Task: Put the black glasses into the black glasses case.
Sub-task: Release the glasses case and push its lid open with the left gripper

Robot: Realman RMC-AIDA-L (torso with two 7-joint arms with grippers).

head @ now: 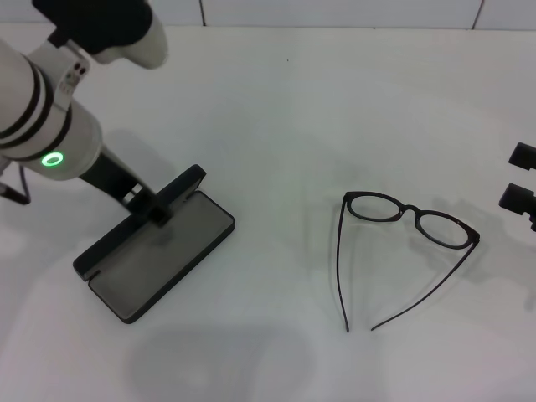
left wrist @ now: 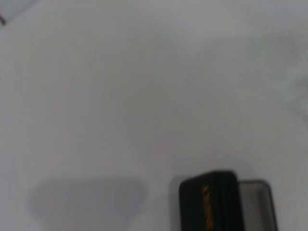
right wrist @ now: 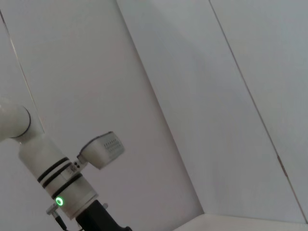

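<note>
Here, one black glasses case (head: 155, 255), lid near the left tool (head: 155, 209); one black glasses (head: 402, 251) apart.

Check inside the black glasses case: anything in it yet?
Nothing visible inside the black glasses case: only bare grey lining. The black glasses lie on the table, apart from it. The left gripper at the lid edge covers a small patch.
</note>
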